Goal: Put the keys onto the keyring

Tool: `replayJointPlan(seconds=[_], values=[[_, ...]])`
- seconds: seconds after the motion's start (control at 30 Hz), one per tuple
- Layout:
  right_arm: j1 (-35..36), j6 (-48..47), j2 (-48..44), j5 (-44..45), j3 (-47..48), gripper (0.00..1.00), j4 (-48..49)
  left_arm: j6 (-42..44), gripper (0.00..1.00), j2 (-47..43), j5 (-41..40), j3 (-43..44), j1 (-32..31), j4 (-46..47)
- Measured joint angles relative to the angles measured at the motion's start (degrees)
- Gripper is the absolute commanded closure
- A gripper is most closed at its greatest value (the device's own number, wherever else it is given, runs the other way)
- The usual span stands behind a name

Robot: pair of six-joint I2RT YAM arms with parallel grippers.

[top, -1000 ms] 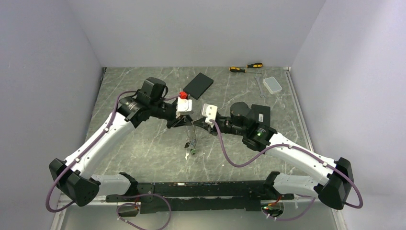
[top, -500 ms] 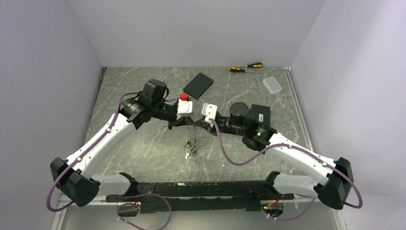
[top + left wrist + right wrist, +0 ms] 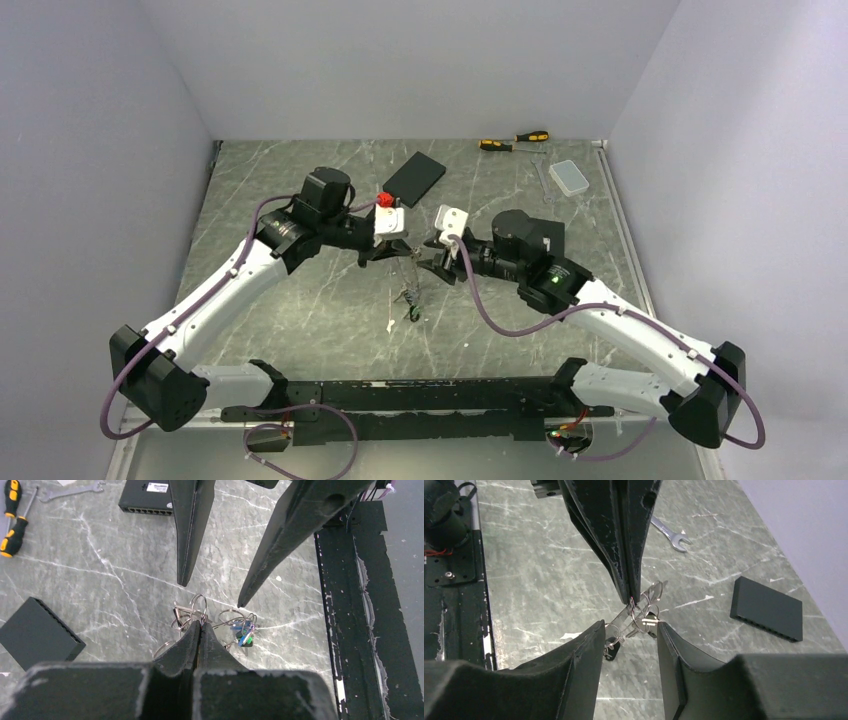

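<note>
My left gripper (image 3: 388, 255) is shut on the thin silver keyring (image 3: 647, 596) and holds it above the table; its tips (image 3: 200, 625) pinch the wire. Several small rings and keys hang from it in a bunch (image 3: 408, 300). Blue and green key heads (image 3: 245, 633) show in the left wrist view, and a black one (image 3: 610, 653) in the right wrist view. My right gripper (image 3: 432, 262) is open and faces the left one. The hanging bunch sits between its two fingertips (image 3: 629, 625) without being gripped.
A flat black box (image 3: 413, 177) lies behind the grippers, and a red object (image 3: 381, 198) sits by the left wrist. Two yellow-handled screwdrivers (image 3: 515, 141), a silver wrench (image 3: 541, 180) and a clear plastic box (image 3: 572, 177) lie at the back right. The black rail (image 3: 420, 395) runs along the near edge.
My right arm has drawn back a little to the right. The hanging bunch has shifted slightly right. The left gripper still pinches the ring.
</note>
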Motion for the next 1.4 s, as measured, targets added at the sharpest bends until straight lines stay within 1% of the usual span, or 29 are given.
replayJointPlan(seconds=[0.13, 0.27, 0.63, 0.93, 1.07, 1.23, 1.33, 1.4], values=[[-1.3, -0.4, 0.0, 0.0, 1.0, 0.57, -3.0, 0.1, 1.0, 0.0, 1.3, 0.0, 0.6, 1.6], [-2.6, -1.6, 0.7, -0.2, 1.3, 0.61, -4.6, 0.7, 1.0, 0.5, 3.0, 0.0, 1.2, 1.5], [-3.8, -2.8, 3.9, -2.1, 3.8, 0.62, -6.4, 1.0, 1.0, 2.1, 5.4, 0.2, 1.5, 1.4], [-3.8, -3.1, 4.3, -4.8, 4.9, 0.73, -6.4, 0.9, 1.0, 2.1, 5.8, 0.2, 1.8, 1.4], [-3.8, -3.1, 5.1, -5.4, 4.9, 0.74, -6.4, 0.8, 1.0, 2.1, 6.1, 0.2, 1.8, 1.7], [-3.8, -3.2, 5.5, -6.3, 4.9, 0.84, -6.4, 0.5, 1.0, 2.1, 6.7, 0.2, 1.9, 2.3], [-3.8, -3.3, 5.6, -6.4, 4.9, 0.94, -6.4, 0.3, 1.0, 2.1, 7.0, 0.2, 1.9, 2.3], [-3.7, -3.5, 5.6, -6.6, 4.9, 0.98, -6.4, 0.3, 1.0, 2.1, 7.0, 0.2, 2.0, 2.4]])
